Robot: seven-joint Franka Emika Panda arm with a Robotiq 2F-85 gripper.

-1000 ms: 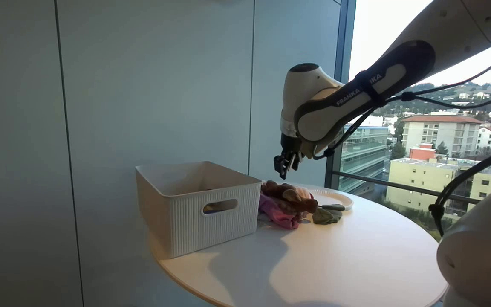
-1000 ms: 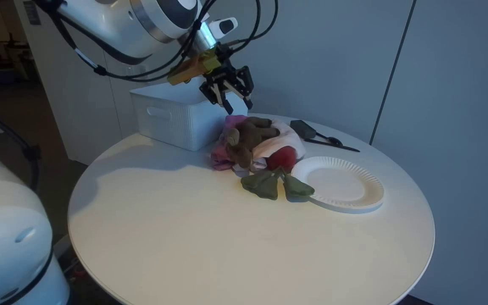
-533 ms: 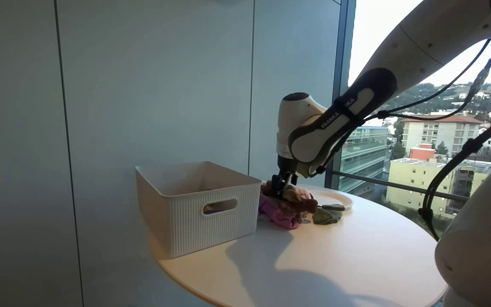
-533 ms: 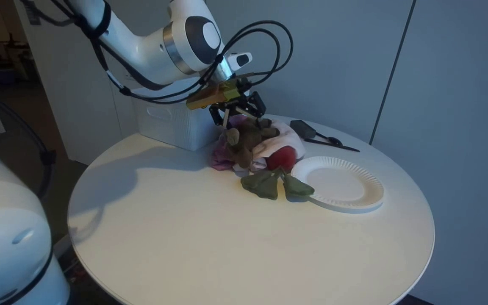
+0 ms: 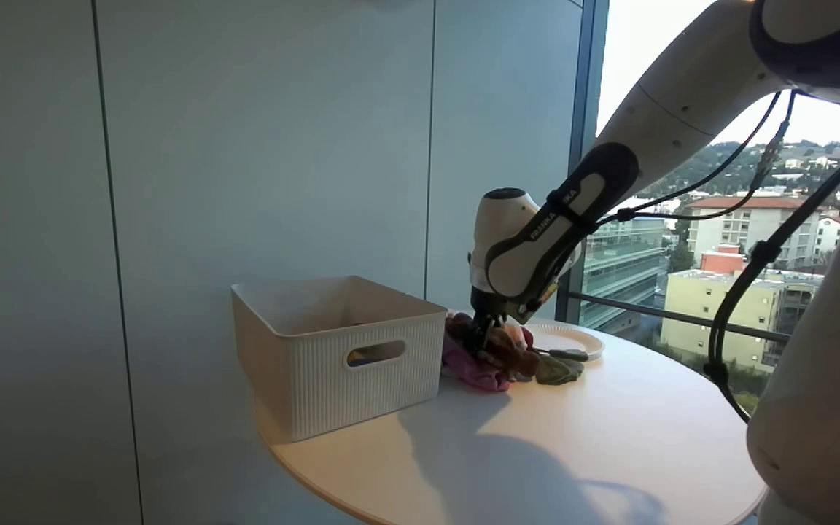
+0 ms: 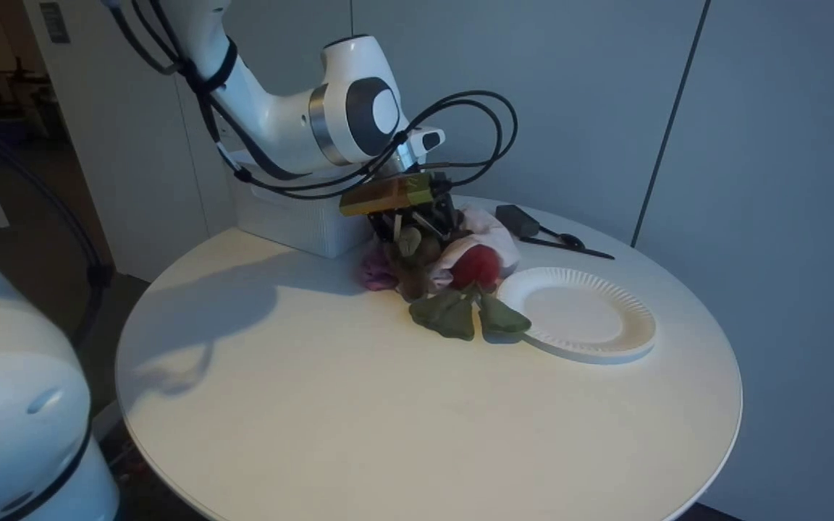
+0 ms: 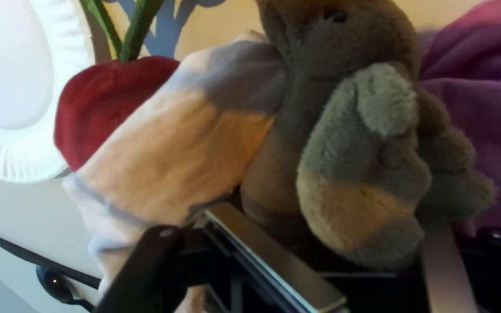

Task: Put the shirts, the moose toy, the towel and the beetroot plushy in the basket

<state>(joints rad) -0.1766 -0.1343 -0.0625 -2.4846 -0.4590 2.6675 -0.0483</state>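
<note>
The brown moose toy [image 6: 411, 281] lies on the cloth pile beside the basket, its head and pale ear showing in the wrist view [image 7: 350, 56]. My gripper [image 6: 420, 233] is low in the pile, its fingers apart on either side of the moose's body in the wrist view [image 7: 328, 230]. A purple-pink cloth [image 7: 494, 117] and a pale pink cloth [image 7: 189, 156] lie under and beside the moose. I cannot tell which is shirt or towel. The dark-red beetroot plushy [image 6: 476, 266] with green leaves rests against the pale cloth. The white basket [image 5: 369, 394] stands beside the pile.
A white plate [image 6: 627, 340] lies beside the beetroot's leaves. Dark utensils [image 6: 569, 246] lie behind the pale cloth near the table's far edge. Something yellow and blue shows through the basket's handle slot [image 5: 376, 354]. A wall [image 6: 576, 108] stands behind the table.
My gripper has come down from above the pile to around the moose. The moose's head and ear have shifted slightly, and the beetroot has moved a little toward the basket.
</note>
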